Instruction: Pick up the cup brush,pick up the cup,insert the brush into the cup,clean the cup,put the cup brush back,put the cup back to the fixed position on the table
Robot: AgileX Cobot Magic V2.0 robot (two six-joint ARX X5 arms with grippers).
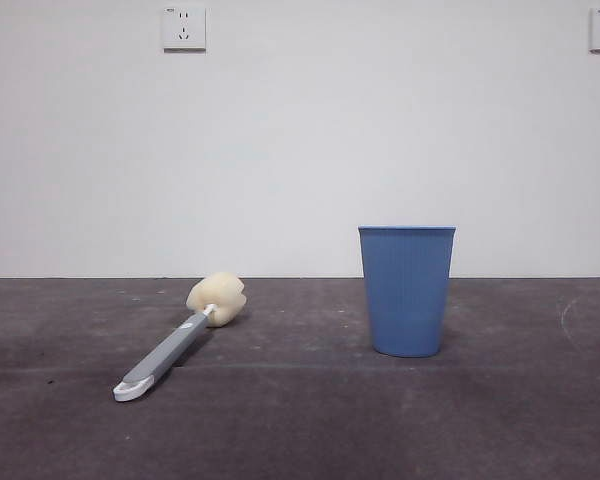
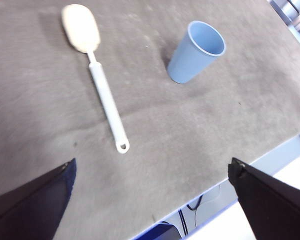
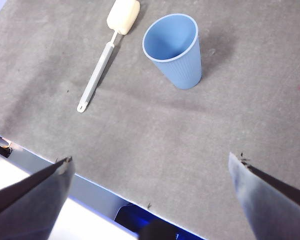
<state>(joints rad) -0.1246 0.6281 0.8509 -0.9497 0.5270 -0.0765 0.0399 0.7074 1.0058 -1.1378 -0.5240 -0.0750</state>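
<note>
The left gripper (image 2: 150,200) is held high above the table (image 1: 300,430) with its jaws spread wide and nothing between them; the right gripper (image 3: 150,200) is likewise raised, jaws wide apart and empty; neither arm is seen in the front view. The cup brush (image 1: 175,340) is laid flat on the table, its sponge head toward the wall and its white tip toward the near edge; the cup (image 1: 407,290) is stood upright, mouth up, well apart from the brush.
</note>
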